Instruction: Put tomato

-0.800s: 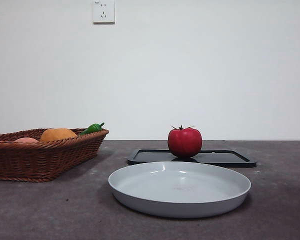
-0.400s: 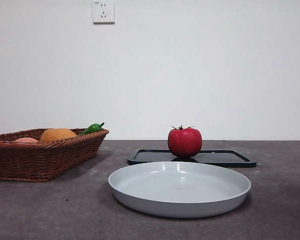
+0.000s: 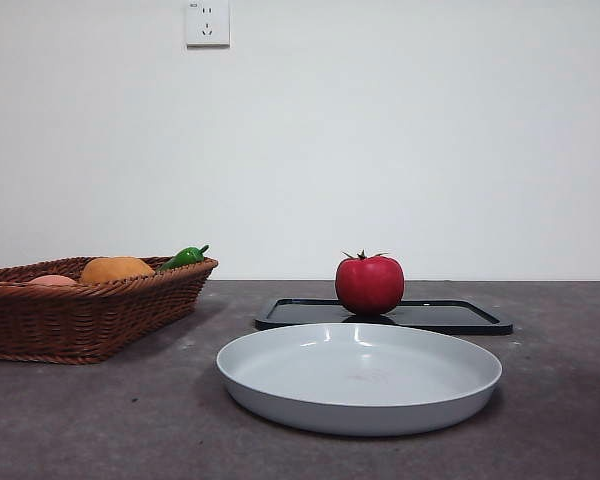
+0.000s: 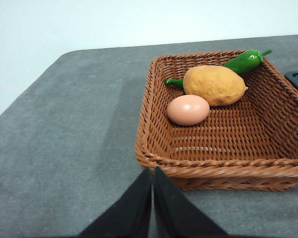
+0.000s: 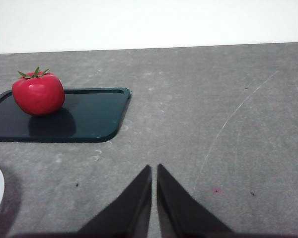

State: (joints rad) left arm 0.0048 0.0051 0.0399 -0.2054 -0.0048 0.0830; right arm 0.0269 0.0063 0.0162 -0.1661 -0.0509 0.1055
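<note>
Across the grey bench (image 3: 100,420), taking the white plate (image 3: 360,378) as the landmark, the things sit spread out and apart from one another. Left of the plate stands the brown wicker basket (image 3: 80,312); the front view cuts off its left end, and its rim hides most of what lies inside. The left wrist view looks down into the basket and shows an orange-tan lumpy fruit (image 4: 214,85), a pale pink egg (image 4: 188,109) just beside it, and a green pepper (image 4: 243,61) leaning against the far wall, partly hidden behind the fruit. Behind the plate lies the flat black tray (image 3: 450,316), its near edge partly covered by the plate's rim. The tomato (image 3: 369,283) stands upright on the tray's middle part, stem up, behind the plate and clear of it; the right wrist view shows only a sliver of the plate at its edge. High on the wall, above and left of the plate, is a white socket (image 3: 207,22). The left hand (image 4: 152,173) hangs before the basket's near wall, jaws pressed together. The right hand (image 5: 154,171) hangs over bare bench off to the side of the tray, jaws likewise pressed together, holding nothing.
</note>
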